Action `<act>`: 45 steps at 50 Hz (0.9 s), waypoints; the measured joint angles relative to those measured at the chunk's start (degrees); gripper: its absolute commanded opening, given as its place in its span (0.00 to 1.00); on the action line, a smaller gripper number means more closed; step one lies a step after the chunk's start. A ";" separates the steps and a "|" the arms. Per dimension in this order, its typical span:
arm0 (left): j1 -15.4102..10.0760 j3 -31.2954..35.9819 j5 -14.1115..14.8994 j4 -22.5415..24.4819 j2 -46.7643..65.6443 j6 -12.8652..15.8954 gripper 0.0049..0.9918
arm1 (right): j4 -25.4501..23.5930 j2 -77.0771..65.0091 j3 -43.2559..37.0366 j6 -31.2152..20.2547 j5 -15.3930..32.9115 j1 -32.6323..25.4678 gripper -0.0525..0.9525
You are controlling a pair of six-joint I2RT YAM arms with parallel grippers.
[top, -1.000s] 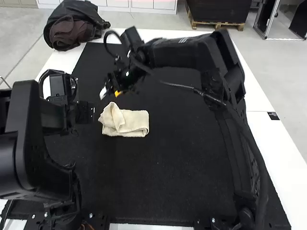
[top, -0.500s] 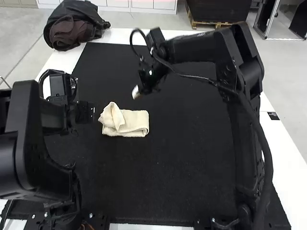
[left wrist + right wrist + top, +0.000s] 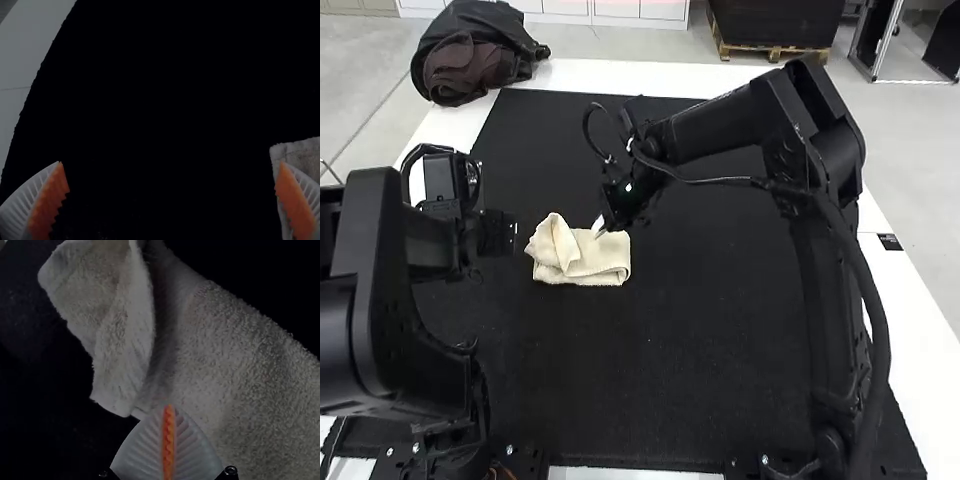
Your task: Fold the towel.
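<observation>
The high view gives the whole layout: the table (image 3: 913,320) with its black mat (image 3: 650,380), the right arm (image 3: 835,150) reaching across the middle, the left arm (image 3: 385,290) standing at the left. Between them the cream towel (image 3: 600,264) lies on the mat, folded into a small bundle with a loose flap (image 3: 560,243) turned over its left part. The right wrist view brings out its fuzzy pile and the flap's raised edge. There the right gripper (image 3: 601,226) has its orange pads (image 3: 168,440) pressed together, above the towel. The left wrist view shows the left gripper (image 3: 500,235) spread wide, nothing between its fingers (image 3: 47,200), a corner of towel behind one.
</observation>
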 measured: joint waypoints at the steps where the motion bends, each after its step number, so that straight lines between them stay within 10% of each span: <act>1: 0.00 0.00 0.00 0.02 0.02 0.00 0.98 | 0.22 0.07 -0.02 0.04 0.02 0.20 0.03; 45: 0.00 0.00 0.00 0.81 0.00 0.00 0.98 | 3.69 4.96 0.00 1.60 0.04 1.05 0.03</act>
